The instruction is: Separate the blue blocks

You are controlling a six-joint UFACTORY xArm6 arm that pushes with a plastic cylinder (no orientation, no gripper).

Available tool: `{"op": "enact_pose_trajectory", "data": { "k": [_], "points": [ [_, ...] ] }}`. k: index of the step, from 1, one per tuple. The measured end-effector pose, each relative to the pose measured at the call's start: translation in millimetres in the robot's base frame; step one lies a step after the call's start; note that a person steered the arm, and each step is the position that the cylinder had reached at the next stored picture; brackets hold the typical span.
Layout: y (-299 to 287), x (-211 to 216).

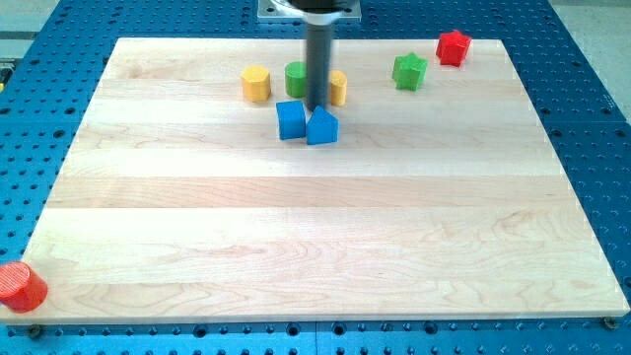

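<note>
Two blue blocks sit touching side by side in the upper middle of the wooden board (315, 227): a blue cube (291, 119) on the left and a blue house-shaped block (322, 127) on the right. My tip (317, 106) is at the lower end of the dark rod, just above the seam between them, at their top edges. It looks to touch or nearly touch the top of the house-shaped block.
A yellow cylinder (256, 84) lies left of the rod. A green cylinder (297, 78) and a yellow block (337, 88) sit partly hidden behind it. A green star (409, 71) and red star (454, 47) are at top right. A red cylinder (21, 287) lies on the board's bottom-left corner.
</note>
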State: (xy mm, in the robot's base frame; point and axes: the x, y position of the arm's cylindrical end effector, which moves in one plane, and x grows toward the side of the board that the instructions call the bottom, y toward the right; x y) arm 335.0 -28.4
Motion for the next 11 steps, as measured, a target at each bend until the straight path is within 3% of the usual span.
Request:
{"op": "enact_pose_trajectory", "data": {
  "k": [1, 2, 3, 4, 5, 6, 7, 8, 9, 11],
  "points": [
    [-56.2, 38.1],
    [-23.0, 70.4],
    [-52.0, 47.6],
    [-18.0, 10.6],
    [50.8, 17.0],
    [10.3, 63.7],
    [-4.0, 32.0],
    [-62.9, 60.4],
    [-74.8, 145.4],
    [84.9, 144.7]
  ]
}}
